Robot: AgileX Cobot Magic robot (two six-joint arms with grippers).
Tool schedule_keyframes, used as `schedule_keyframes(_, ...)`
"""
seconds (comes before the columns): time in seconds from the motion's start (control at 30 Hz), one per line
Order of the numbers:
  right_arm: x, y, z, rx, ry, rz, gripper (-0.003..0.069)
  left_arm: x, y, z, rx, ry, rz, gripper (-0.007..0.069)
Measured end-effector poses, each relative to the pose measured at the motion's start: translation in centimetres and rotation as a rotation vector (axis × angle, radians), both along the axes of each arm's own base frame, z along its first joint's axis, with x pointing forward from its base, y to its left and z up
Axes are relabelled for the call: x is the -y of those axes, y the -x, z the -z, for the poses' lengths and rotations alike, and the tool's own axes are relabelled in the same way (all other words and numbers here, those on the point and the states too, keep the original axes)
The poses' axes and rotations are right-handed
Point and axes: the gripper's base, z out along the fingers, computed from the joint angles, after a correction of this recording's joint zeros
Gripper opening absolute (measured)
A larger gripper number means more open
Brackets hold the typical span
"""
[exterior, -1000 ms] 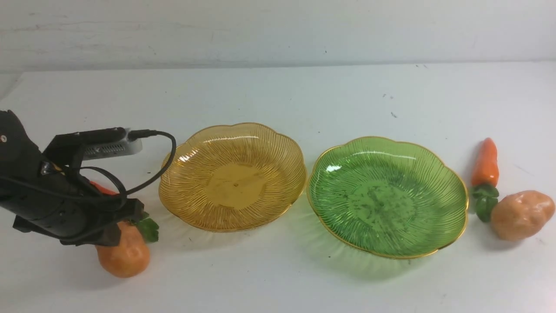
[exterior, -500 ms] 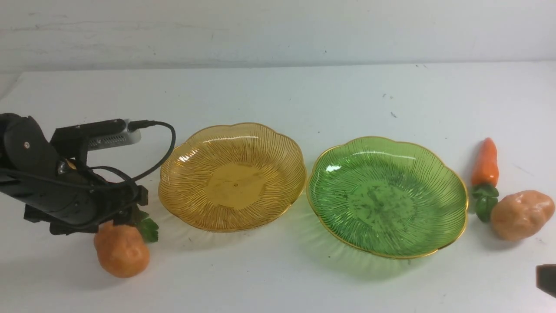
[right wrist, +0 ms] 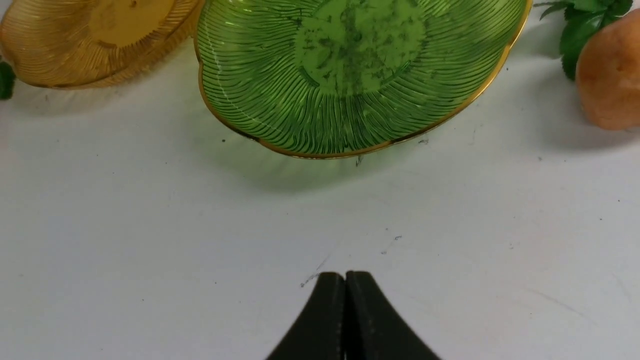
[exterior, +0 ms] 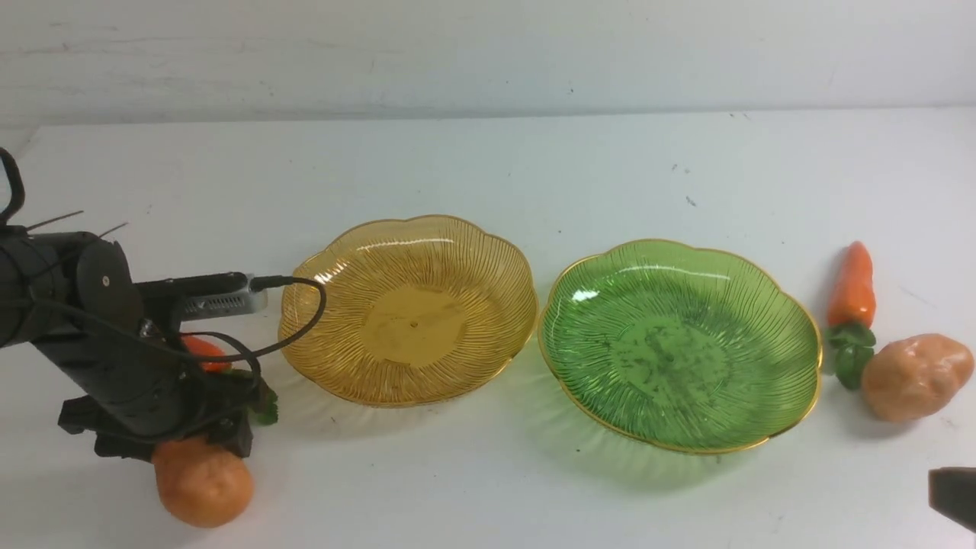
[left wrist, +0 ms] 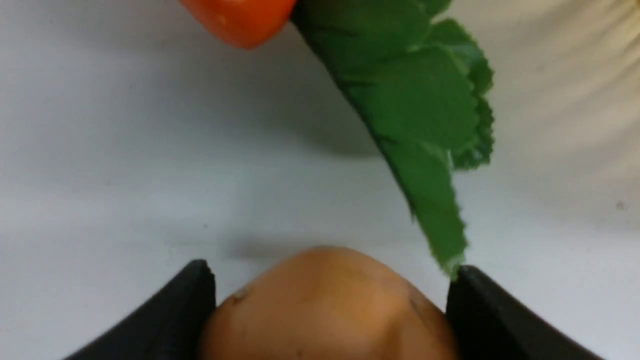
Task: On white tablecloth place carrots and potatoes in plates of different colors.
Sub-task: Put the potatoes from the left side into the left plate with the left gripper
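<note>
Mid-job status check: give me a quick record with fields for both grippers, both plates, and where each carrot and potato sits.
left gripper: jaws straddle the left potato, seemingly touching both sides
right gripper: shut, empty, above the white tablecloth
amber plate: empty
green plate: empty
left carrot: on cloth beside amber plate, partly behind left arm
right carrot: on cloth right of green plate
right potato: on cloth beside right carrot's leaves

Glossy ribbed amber-yellow translucent plate (exterior: 412, 320) and green translucent plate (exterior: 679, 351)
Plain white tablecloth (exterior: 534, 168) looks smooth and matt.
</note>
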Motion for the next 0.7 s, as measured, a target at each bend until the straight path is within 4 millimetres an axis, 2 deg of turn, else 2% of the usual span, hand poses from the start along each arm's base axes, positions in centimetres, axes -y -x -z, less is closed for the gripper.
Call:
schedule_keyframes(0.07,0.0,0.0,0.0,0.002,0.003,-0.003,-0.0015,-0.1,0.2,-0.8,-0.026,-0.015,0.020,0.0441)
schedule_keyframes(0.1,0.0,0.0,0.0,0.003,0.004,-0.004,-0.0015,-0.1,0.3,-0.8,-0.033,-0.015,0.020,0.0439)
schedule_keyframes(0.17,0.0,0.0,0.0,0.005,0.006,-0.005,-0.0015,0.3,0.5,-2.9,-0.025,-0.010,0.041,0.0433)
schedule_keyframes(0.2,0.0,0.0,0.0,0.005,0.006,-0.005,-0.0015,0.3,0.6,-3.0,-0.024,-0.010,0.043,0.0433)
schedule_keyframes(0.33,0.0,0.0,0.0,0.006,-0.004,-0.004,-0.0015,4.6,0.3,-9.8,0.258,0.069,0.194,0.0429)
schedule_keyframes(0.4,0.0,-0.1,-0.1,0.010,-0.006,-0.001,-0.0015,7.0,-0.7,-12.0,0.420,0.111,0.257,0.0429)
schedule_keyframes(0.47,0.0,-0.1,-0.1,0.019,-0.008,0.004,-0.0015,8.8,-1.8,-13.0,0.495,0.131,0.294,0.0429)
schedule_keyframes(0.53,0.0,-0.2,-0.2,0.030,-0.008,0.010,-0.0015,10.3,-3.8,-12.9,0.535,0.136,0.316,0.0429)
schedule_keyframes(0.63,0.1,-0.4,-0.3,0.053,-0.007,0.024,-0.0015,11.5,-7.2,-9.8,0.478,0.117,0.327,0.0435)
schedule_keyframes(0.7,0.2,-0.7,-0.4,0.066,-0.013,0.044,-0.0015,11.9,-8.7,-7.6,0.431,0.099,0.337,0.0467)
